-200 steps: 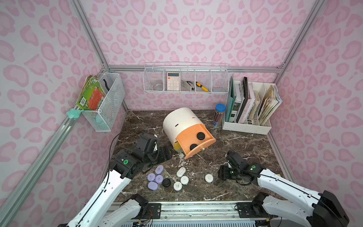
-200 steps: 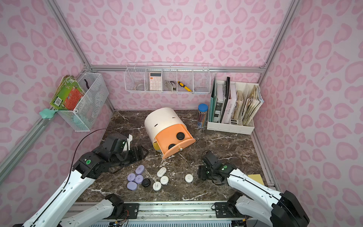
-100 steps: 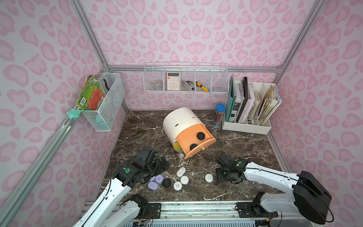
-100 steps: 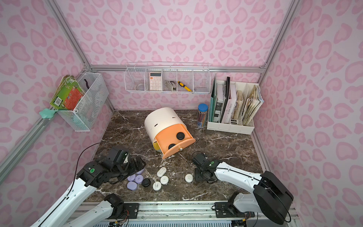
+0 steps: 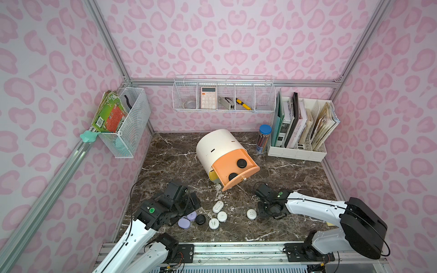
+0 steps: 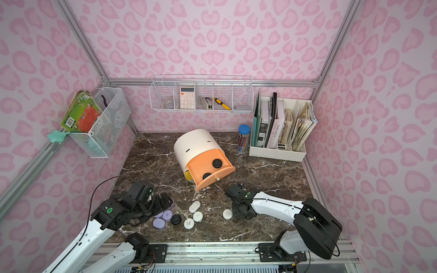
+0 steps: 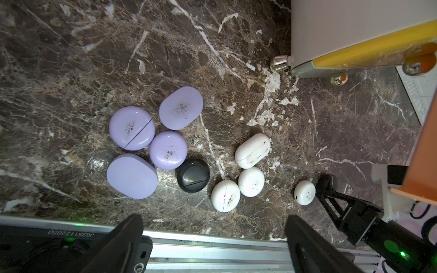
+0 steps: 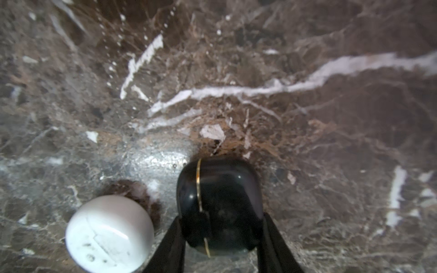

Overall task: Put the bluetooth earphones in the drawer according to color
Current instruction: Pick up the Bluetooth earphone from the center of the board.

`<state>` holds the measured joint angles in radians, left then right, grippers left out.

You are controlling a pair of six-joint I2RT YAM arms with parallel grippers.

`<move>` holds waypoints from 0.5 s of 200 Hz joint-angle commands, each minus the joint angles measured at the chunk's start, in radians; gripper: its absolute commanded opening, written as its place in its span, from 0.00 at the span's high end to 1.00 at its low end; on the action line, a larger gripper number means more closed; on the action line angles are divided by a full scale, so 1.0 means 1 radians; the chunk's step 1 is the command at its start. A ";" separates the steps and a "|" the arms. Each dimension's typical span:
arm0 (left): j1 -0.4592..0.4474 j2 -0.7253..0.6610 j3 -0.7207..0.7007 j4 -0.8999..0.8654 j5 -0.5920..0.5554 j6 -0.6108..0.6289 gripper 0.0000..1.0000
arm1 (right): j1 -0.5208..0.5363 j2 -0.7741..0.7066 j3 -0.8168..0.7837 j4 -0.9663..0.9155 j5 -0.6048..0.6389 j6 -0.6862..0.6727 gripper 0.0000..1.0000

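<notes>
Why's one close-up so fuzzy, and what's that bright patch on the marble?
Right wrist view: marble blurred throughout, black case only slightly sharper, bright glare beside it. Left wrist view: crisp, with a fainter glare spot beside the lavender cases. Both top views: evenly lit, sharp.

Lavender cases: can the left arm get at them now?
Probably yes. The left gripper hangs open above the lavender cases, with nothing over them. They lie packed together, and a black case sits against one, so closing on a single case may be tight.
</notes>
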<state>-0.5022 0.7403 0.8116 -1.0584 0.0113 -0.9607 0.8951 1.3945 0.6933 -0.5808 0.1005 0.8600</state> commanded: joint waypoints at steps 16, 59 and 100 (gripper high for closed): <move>0.001 0.001 -0.007 0.002 -0.011 -0.002 0.01 | 0.000 -0.014 0.035 -0.048 0.075 0.018 0.66; 0.001 0.002 -0.016 0.007 -0.016 -0.003 0.01 | -0.021 -0.073 0.088 -0.095 0.115 0.004 0.67; 0.001 0.008 -0.029 0.020 -0.013 -0.004 0.01 | -0.113 -0.167 0.182 -0.167 0.122 -0.061 0.67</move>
<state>-0.5022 0.7460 0.7868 -1.0504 0.0071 -0.9649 0.8246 1.2678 0.8268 -0.6834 0.1951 0.8463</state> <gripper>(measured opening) 0.989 0.423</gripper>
